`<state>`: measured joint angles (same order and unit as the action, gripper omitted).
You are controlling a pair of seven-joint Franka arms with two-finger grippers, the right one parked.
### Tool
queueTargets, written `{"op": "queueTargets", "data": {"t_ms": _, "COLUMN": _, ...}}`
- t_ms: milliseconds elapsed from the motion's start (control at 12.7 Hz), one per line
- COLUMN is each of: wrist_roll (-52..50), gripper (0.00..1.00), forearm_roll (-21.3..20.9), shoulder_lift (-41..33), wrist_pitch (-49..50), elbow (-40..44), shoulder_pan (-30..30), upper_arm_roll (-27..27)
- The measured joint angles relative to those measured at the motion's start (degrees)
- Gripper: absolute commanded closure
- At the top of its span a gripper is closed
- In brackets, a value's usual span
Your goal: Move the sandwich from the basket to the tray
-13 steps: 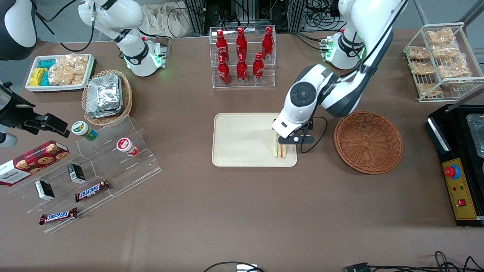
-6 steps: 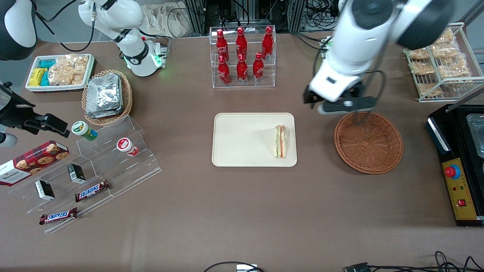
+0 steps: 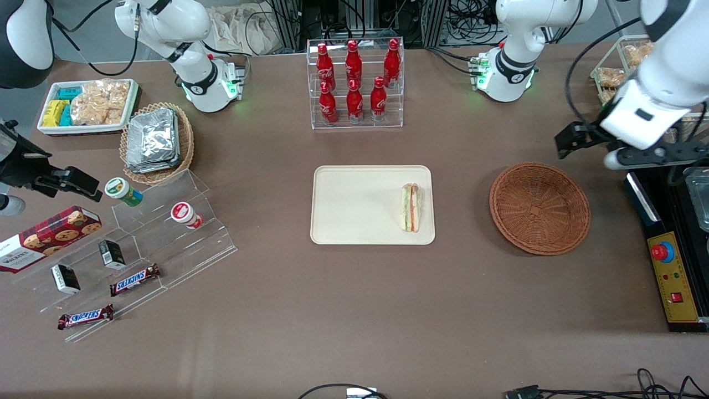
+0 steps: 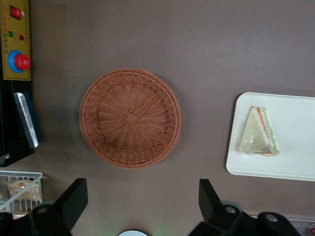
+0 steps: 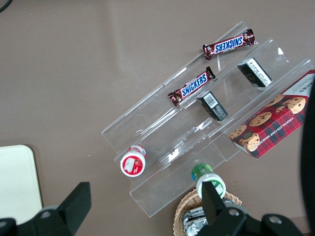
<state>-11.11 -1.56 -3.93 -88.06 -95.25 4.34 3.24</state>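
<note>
sandwich [image 3: 410,208] on tray [image 3: 354,221] — gripper [image 4: 140,201] open, high above table

A robotics laboratory, dressed as a snack counter, is being shown. White arm bases [image 3: 207,83] are being bolted to a brown table [image 3: 354,310], with cables and metal racking [image 3: 365,19] trailing at its far edge. Shop goods are being displayed: cola bottles [image 3: 354,83] in a clear rack, chocolate bars [image 3: 134,280] on acrylic steps, and a control box with a red emergency button [image 3: 662,252]. The gripper [image 3: 620,147] is being held above the working arm's end of the table.
</note>
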Motion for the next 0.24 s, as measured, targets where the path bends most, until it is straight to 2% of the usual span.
{"op": "queueTargets", "data": {"t_ms": 236, "wrist_roll": 0.5, "gripper": 0.00, "forearm_roll": 0.0, "shoulder_lift": -0.7, "wrist_pitch": 0.0, "elbow": -0.1, "shoulder_pan": 0.2, "upper_arm_roll": -0.8}}
